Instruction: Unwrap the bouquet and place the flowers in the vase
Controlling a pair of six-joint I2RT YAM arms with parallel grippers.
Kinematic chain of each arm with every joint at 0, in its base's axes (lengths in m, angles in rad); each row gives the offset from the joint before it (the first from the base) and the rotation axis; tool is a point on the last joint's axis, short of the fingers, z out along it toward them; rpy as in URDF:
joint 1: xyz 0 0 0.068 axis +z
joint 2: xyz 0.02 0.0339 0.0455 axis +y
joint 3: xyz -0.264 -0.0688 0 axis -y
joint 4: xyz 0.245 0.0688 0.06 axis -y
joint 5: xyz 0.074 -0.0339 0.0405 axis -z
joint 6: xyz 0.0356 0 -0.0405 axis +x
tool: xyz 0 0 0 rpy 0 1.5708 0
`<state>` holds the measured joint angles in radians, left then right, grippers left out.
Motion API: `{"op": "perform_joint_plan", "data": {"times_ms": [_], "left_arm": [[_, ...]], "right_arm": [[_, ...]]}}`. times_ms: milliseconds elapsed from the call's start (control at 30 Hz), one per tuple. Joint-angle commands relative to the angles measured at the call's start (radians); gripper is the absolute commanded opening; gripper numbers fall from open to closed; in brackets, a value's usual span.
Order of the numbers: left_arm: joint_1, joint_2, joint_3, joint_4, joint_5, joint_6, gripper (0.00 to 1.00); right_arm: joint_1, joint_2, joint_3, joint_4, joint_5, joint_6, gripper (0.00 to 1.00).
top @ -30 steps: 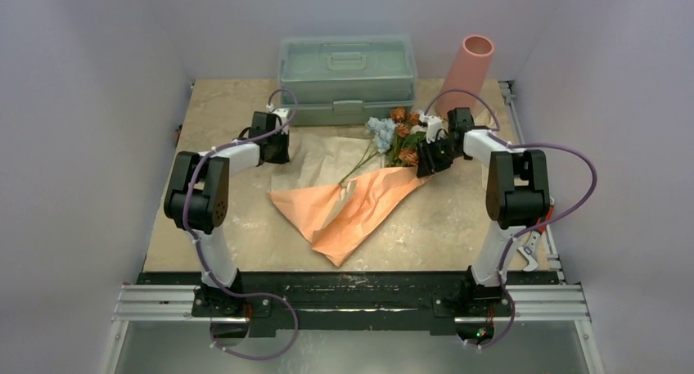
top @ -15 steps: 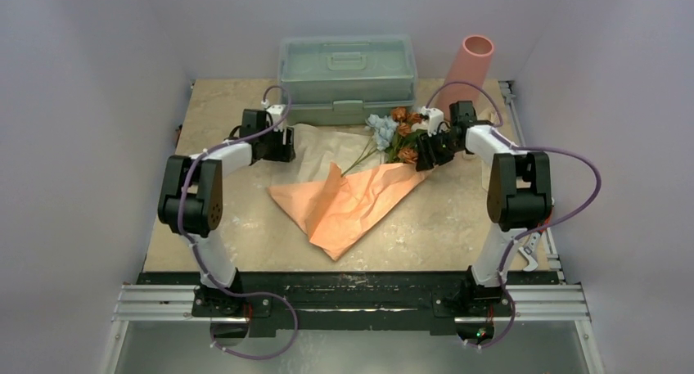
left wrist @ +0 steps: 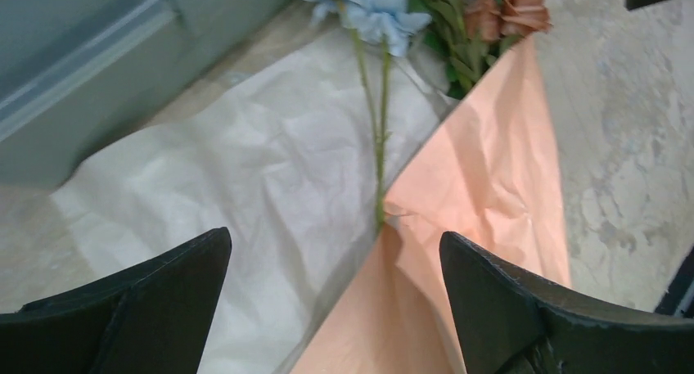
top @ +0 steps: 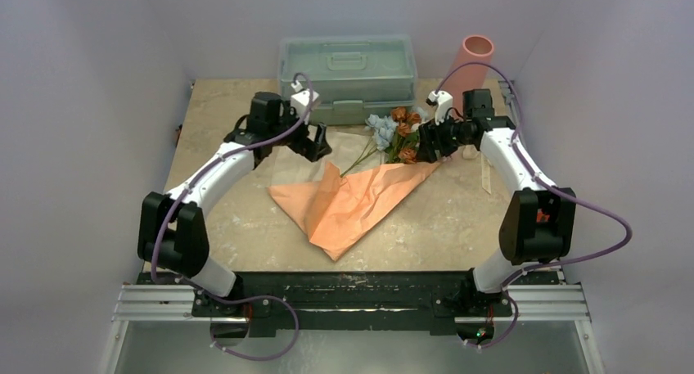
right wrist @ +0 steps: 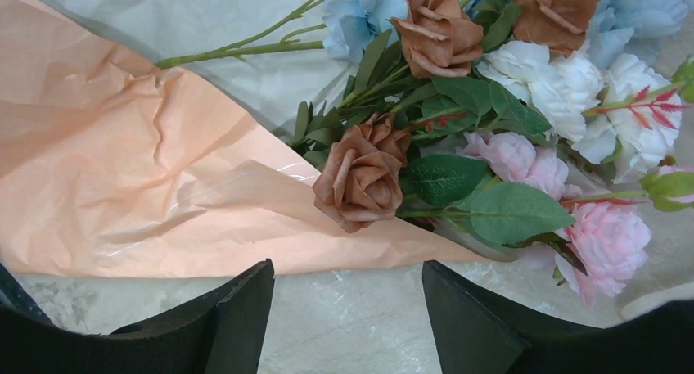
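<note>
The bouquet lies opened in mid-table: its orange paper (top: 352,206) is spread flat with one flap standing up, and pale tan paper (left wrist: 270,169) lies beside it. The flowers (top: 397,132) rest at the paper's far end, blue blooms (left wrist: 368,2) on thin green stems, rust roses (right wrist: 360,173), and pink and cream heads (right wrist: 606,243). The salmon-pink vase (top: 470,67) stands upright at the back right. My left gripper (top: 319,141) (left wrist: 335,235) hangs open above the paper, holding nothing. My right gripper (top: 425,145) (right wrist: 345,265) is open over bare table beside the rust rose.
A grey-green lidded plastic box (top: 348,75) sits at the back centre, just behind the left gripper and the blooms. A thin pale strip (top: 487,173) lies on the table to the right of the flowers. Pale grey walls close in three sides.
My left gripper opened and swung right, reaching over the paper near the stems. The right gripper widened and shifted slightly toward the back. An orange flap now stands up.
</note>
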<state>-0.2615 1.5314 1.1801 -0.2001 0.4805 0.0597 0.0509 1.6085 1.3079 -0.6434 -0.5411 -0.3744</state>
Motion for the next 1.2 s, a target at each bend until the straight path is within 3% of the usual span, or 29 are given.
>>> {"op": "perform_joint_plan", "data": {"times_ms": [0,133,300,433,567,600,933,1167], "left_arm": [[-0.098,0.078,0.049,-0.100,-0.015,-0.012,0.99],[-0.112,0.124,0.060,-0.125,-0.055,-0.047,0.91],[-0.164,0.130,0.009,-0.122,0.000,-0.052,0.75],[-0.179,0.145,-0.022,-0.116,0.016,-0.052,0.46],[-0.193,0.115,0.000,-0.120,0.094,-0.049,0.03],[-0.203,0.093,0.004,-0.115,0.110,-0.042,0.00],[-0.371,-0.121,-0.056,-0.074,0.328,0.131,0.00],[-0.524,-0.135,-0.041,-0.144,0.416,0.325,0.00]], "right_arm": [[0.026,-0.006,0.050,-0.022,-0.044,0.019,0.71],[0.027,-0.008,0.089,-0.034,-0.044,0.023,0.72],[0.028,-0.009,0.117,-0.044,-0.034,0.024,0.72],[0.028,-0.003,0.142,-0.062,-0.018,0.015,0.72],[0.028,-0.011,0.160,-0.094,-0.013,0.000,0.72],[0.027,-0.017,0.160,-0.099,-0.013,-0.004,0.72],[0.027,-0.050,0.186,-0.137,-0.006,-0.024,0.71],[0.034,-0.054,0.193,-0.152,-0.049,-0.043,0.70]]}}
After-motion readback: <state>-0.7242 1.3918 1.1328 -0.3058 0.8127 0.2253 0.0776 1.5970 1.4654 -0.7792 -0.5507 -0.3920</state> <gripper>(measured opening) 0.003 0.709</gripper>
